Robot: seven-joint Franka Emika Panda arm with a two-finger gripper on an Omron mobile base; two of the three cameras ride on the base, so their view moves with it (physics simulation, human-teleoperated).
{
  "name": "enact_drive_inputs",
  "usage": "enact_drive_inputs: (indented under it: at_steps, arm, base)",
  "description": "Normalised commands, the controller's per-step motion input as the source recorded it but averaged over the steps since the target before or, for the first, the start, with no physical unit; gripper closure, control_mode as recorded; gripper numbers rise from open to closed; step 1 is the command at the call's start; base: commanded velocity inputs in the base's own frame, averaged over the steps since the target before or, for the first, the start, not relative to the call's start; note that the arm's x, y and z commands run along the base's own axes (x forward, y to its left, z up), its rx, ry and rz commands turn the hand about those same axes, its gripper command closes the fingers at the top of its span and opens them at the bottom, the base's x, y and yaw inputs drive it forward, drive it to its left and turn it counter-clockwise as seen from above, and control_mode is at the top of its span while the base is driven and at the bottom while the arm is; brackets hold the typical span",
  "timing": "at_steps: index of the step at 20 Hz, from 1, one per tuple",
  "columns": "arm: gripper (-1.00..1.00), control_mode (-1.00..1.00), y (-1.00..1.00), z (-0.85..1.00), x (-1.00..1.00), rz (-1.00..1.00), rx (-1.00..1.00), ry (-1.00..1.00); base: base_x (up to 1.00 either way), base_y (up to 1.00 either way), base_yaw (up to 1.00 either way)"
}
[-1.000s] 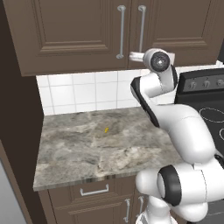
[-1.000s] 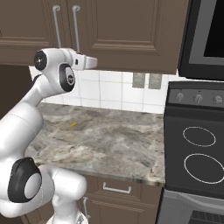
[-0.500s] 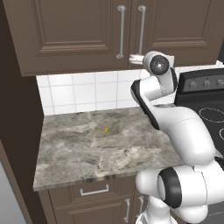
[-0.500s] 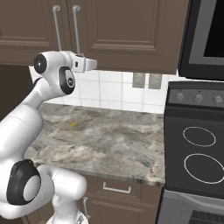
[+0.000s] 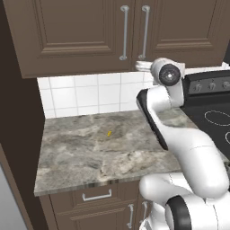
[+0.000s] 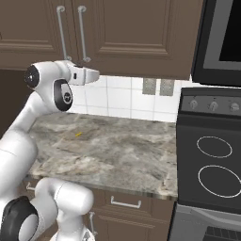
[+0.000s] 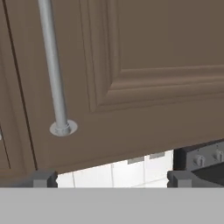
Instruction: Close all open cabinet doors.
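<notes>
My end effector (image 7: 112,178), fingers spread, has backed down and away from the right cabinet door (image 7: 144,65), which now looks flush, so nearly done.

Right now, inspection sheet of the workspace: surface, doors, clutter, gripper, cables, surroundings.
Surface: grey marble counter, bare but for one speck.
Job's things: two upper cabinet doors look shut, flush at the seam.
Clutter: small yellow speck on the counter.
Grippers: gripper open, holding nothing, by the right door's lower edge.
Cables: nothing seen.
Surroundings: white tile backsplash, wall outlets, black stove.
</notes>
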Motion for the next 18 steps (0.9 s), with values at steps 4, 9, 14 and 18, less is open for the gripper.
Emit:
enact_drive_inputs:
  at_steps: [4, 9, 14, 18]
  arm:
    - [-1.00, -1.00, 0.00, 0.00, -1.00, 0.00, 0.01, -0.04]
    - [-1.00, -1.00, 0.00, 0.07, -1.00, -0.02, 0.07, -0.01]
    - [-1.00, -1.00, -0.06, 0.20, -1.00, -0.06, 0.13, 0.00]
    - [-1.00, -1.00, -0.06, 0.26, -0.99, -0.06, 0.14, 0.05]
  base:
    - [0.00, 0.00, 0.00]
    - [0.00, 0.00, 0.00]
    - [0.00, 0.00, 0.00]
    - [0.00, 0.00, 0.00]
